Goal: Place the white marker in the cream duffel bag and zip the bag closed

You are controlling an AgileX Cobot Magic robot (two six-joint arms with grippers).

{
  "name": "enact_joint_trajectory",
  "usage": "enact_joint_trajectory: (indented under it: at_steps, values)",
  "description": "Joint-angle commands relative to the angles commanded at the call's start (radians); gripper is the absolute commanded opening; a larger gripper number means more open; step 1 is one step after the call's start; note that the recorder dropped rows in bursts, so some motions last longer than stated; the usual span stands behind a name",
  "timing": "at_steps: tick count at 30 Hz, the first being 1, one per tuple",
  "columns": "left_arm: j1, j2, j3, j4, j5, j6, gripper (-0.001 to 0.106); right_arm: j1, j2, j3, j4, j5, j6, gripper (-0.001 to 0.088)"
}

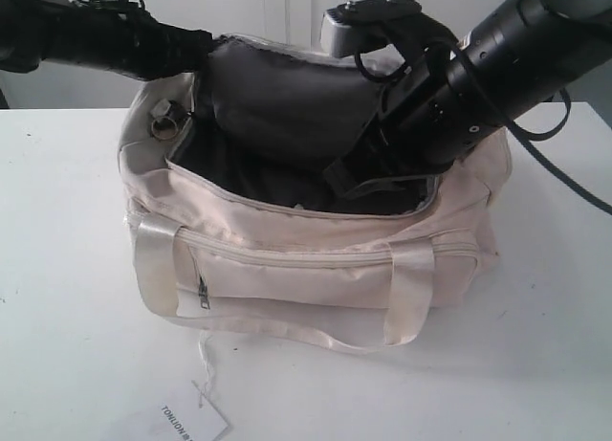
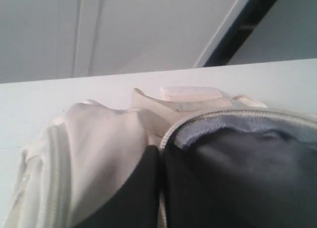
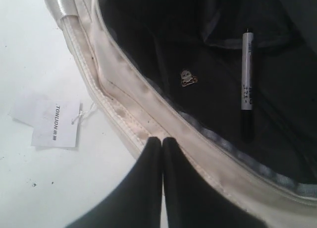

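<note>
So, the white marker (image 3: 247,84) is already lying inside the open cream duffel bag (image 1: 316,259).
Right gripper (image 3: 161,141) is pressed together and empty, hovering over the bag's rim; left gripper (image 2: 159,156) is pinching the raised top flap (image 1: 277,87).

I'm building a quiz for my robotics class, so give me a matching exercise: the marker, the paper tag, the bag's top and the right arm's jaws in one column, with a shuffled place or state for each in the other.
1. marker
2. paper tag
3. top of the bag
4. right arm's jaws

A. on the table, outside the bag
B. shut, holding nothing
C. lying inside on the dark lining
D. unzipped, wide open

Pairs: 1-C, 2-A, 3-D, 4-B
</note>
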State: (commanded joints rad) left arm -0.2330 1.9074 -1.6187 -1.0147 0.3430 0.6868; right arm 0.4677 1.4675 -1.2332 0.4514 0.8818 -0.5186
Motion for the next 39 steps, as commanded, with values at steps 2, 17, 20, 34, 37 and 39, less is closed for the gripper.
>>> enact_joint_trajectory:
  at_steps: [2,17,20,34,37,39]
  values:
    - [0.000,-0.023,0.000,0.000,0.072,0.000,0.000,0.000,0.000,0.000,0.000,0.000,0.000,0.0000]
    - [0.000,-0.082,0.000,0.280,0.507,0.000,0.000,0.000,0.000,0.002,0.000,-0.009,0.000,0.0000]
    - [0.000,-0.082,0.000,0.399,0.562,0.000,0.000,0.000,0.002,0.002,0.000,-0.013,0.000,0.0000]
    - [0.000,-0.082,0.000,0.527,0.569,-0.002,0.005,0.000,0.002,0.002,0.000,-0.016,0.000,0.0000]
    - [0.000,-0.082,0.000,0.527,0.569,-0.002,0.023,0.000,0.002,0.002,0.000,-0.016,0.000,0.0000]
    - [0.000,-0.082,0.000,0.527,0.571,-0.002,0.036,0.000,0.002,0.002,0.000,-0.016,0.000,0.0000]
